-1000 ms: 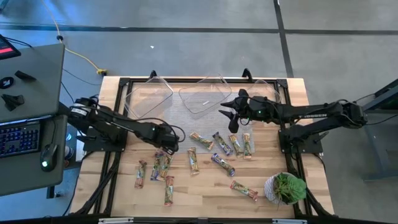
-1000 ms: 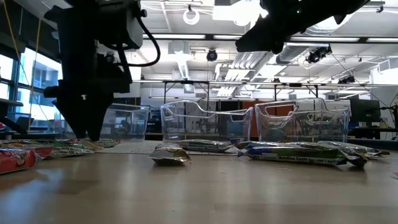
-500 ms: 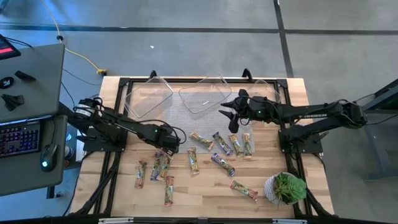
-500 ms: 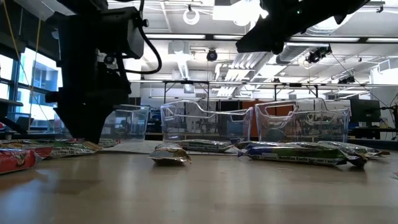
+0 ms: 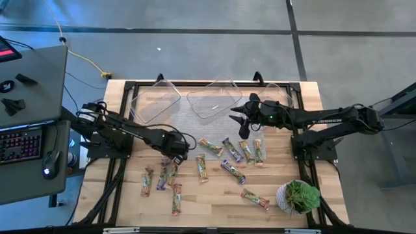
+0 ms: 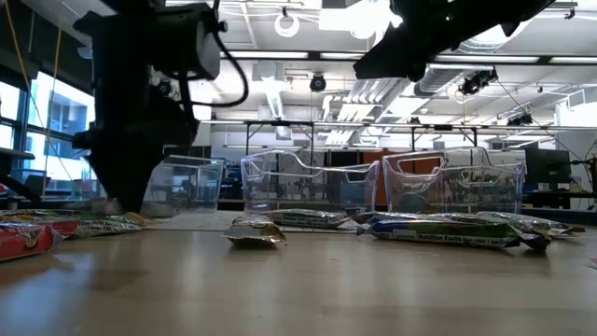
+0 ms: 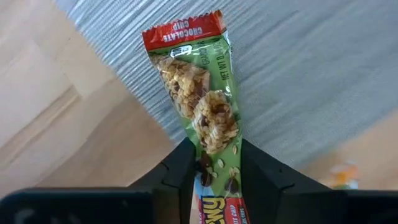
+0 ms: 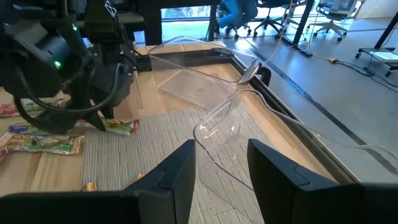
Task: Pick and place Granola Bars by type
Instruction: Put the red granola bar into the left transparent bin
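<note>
While the right gripper (image 5: 242,123) waits open, the left gripper (image 7: 211,171) clamps a chocolate-chip bar (image 7: 202,106), its length running straight ahead beyond the fingertips.

The wooden table (image 5: 214,198) carries a grey ribbed mat (image 5: 195,127) at its back middle. Three clear plastic tubs (image 5: 214,97) stand in a row along the back edge. Granola bars (image 5: 227,151) lie scattered on the wood in front of the mat, some at the left, some near the middle. A small green plant (image 5: 299,195) stands at the front right corner.
</note>
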`<state>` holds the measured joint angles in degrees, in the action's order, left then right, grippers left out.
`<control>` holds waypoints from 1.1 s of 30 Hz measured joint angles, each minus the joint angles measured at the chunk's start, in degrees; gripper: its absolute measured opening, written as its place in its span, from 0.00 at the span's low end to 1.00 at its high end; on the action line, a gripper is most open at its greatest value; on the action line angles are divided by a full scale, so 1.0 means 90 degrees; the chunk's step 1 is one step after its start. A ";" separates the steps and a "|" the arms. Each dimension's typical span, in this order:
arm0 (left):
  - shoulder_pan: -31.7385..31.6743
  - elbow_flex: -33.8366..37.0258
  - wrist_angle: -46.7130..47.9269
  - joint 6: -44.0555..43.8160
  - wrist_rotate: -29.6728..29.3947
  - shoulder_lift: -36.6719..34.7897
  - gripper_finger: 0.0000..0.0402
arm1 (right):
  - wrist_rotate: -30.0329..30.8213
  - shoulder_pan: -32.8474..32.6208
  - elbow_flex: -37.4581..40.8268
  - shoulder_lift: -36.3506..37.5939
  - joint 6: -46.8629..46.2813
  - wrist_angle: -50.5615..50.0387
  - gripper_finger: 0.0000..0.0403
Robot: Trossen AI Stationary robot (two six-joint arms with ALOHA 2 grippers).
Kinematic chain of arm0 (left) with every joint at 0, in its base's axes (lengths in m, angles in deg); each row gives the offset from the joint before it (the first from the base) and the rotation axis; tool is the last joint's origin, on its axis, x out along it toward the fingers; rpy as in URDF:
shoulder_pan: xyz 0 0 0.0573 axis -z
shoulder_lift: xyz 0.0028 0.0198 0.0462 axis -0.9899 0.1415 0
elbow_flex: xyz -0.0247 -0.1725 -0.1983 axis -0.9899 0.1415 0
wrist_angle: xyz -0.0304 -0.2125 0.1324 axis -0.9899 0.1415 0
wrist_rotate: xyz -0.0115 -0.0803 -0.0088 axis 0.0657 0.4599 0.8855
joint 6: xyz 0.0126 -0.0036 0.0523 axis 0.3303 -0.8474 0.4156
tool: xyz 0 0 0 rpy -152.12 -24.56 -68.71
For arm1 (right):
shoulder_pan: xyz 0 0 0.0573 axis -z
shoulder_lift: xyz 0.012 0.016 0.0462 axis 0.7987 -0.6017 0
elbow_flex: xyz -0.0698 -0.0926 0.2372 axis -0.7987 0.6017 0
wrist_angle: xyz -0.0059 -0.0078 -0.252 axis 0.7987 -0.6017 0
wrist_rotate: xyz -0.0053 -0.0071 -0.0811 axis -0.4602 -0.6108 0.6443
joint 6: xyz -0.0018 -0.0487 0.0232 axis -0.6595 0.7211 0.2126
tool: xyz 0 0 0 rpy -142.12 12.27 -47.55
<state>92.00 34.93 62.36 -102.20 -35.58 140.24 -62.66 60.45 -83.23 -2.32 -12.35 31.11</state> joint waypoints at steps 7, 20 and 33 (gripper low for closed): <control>-0.0002 -0.1358 0.1604 0.0872 -0.0744 -0.0002 0.24 | 0.0000 0.0000 0.0000 0.0000 0.0000 0.0015 0.32; -0.0537 -0.3388 0.4619 0.1754 -0.3595 -0.0312 0.24 | 0.0000 0.0001 0.0000 0.0000 -0.0003 -0.0012 0.32; -0.3669 -0.2527 0.4221 0.2702 -0.4118 -0.0540 0.24 | -0.0002 0.0000 0.0002 -0.0263 -0.0003 0.0003 0.32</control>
<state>58.97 12.18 100.35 -77.89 -72.64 135.38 -62.68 60.45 -83.21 -4.68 -12.37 31.14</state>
